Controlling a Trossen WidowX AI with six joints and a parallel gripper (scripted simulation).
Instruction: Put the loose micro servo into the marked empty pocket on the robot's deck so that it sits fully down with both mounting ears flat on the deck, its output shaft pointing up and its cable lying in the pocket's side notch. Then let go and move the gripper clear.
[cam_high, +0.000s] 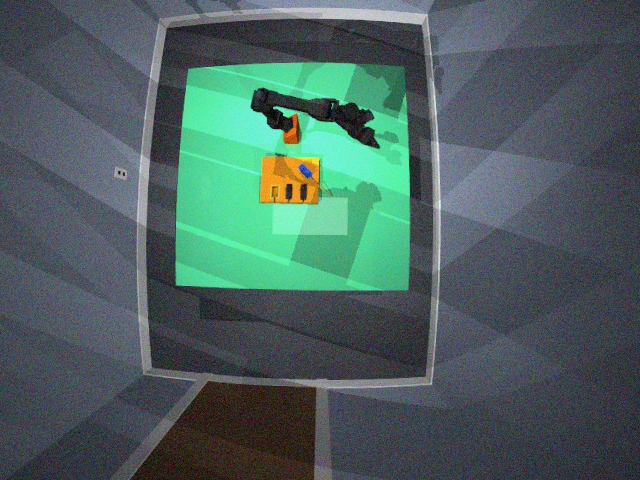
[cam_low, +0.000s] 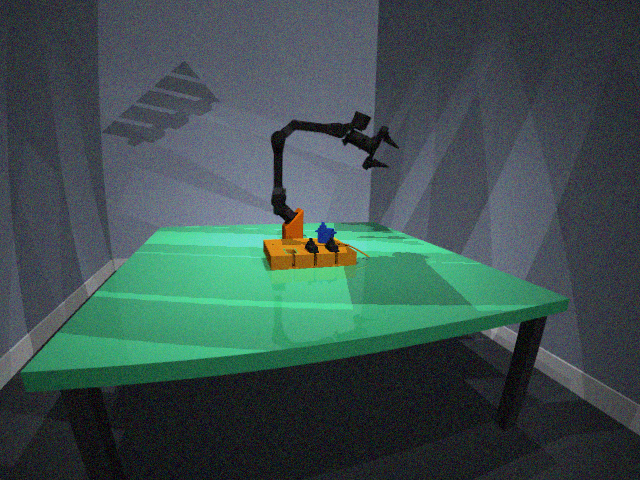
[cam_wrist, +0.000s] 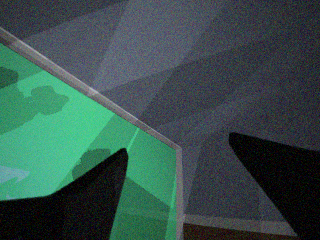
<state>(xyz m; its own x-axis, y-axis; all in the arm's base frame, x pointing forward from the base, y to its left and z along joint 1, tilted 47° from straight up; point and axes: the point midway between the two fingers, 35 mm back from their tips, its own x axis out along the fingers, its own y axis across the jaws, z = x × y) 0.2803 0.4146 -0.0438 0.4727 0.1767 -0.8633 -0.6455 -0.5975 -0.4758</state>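
The loose blue micro servo (cam_high: 305, 171) (cam_low: 325, 234) stands on top of the orange deck (cam_high: 267, 170) (cam_low: 279, 262), near its back right part, turned at a slant. Its orange cable (cam_high: 324, 189) (cam_low: 361, 250) runs off the deck's right side. The marked empty pocket (cam_high: 275, 191) (cam_low: 291, 251) is at the deck's front left, with a notch toward the front edge. My gripper (cam_low: 392, 157) (cam_wrist: 177, 145) is open and empty, high above the table and well to the right of the servo. Only its two dark fingers show in the wrist view, with no servo between them.
Two black servos (cam_high: 288, 192) (cam_high: 303, 192) sit in the deck's other pockets, right of the empty one. The orange arm base (cam_high: 291, 134) (cam_low: 293, 228) stands behind the deck. A pale rectangle (cam_high: 310, 219) lies on the green table (cam_high: 222, 248) (cam_low: 206, 330) in front of the deck.
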